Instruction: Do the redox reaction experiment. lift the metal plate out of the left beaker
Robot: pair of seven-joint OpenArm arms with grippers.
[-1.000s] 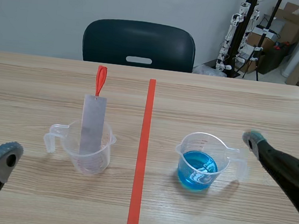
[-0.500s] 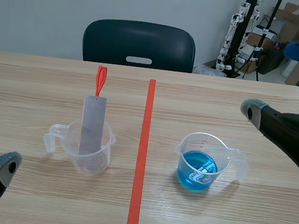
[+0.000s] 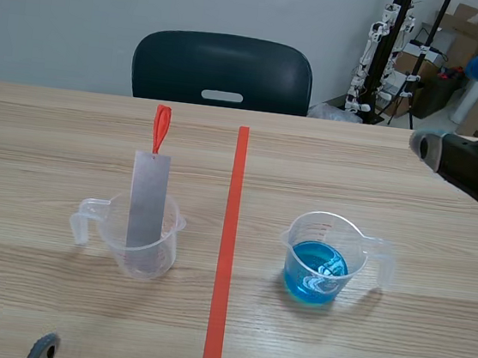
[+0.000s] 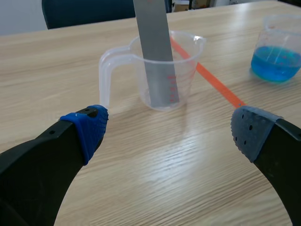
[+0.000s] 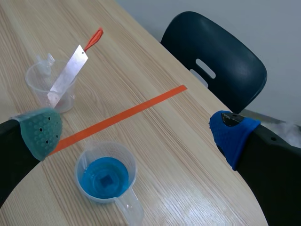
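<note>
- Your left fingers [image 4: 89, 127] were spread wide apart and low over the surface [image 4: 155, 165], clamped on nothing. I judge the spread was there so that they could close on the plate from both sides.
- The plate [image 4: 155, 52] stood almost upright in the left beaker [image 4: 188, 66]. Its foot was down inside and its upper part rose well clear of the rim, which left you a bare strip to take above the plastic.
- A red loop [image 3: 161, 127] hung from the plate's top end, seen in the scene view and the right wrist view. It was probably meant as an aid for lifting.
- From your left fingers, the beaker and plate lay ahead of the tips, roughly on the line midway between them. The plate was not yet between them, and neither finger touched it.
- Your right fingers [image 5: 40, 132] were likewise apart and empty, raised high over the surface. The blue beaker [image 5: 106, 176] sat below the gap between them, and the plate stood well ahead of them. I judge that arm was held clear of the job.
- The lift had not begun: the plate rested wholly in its beaker.
</note>
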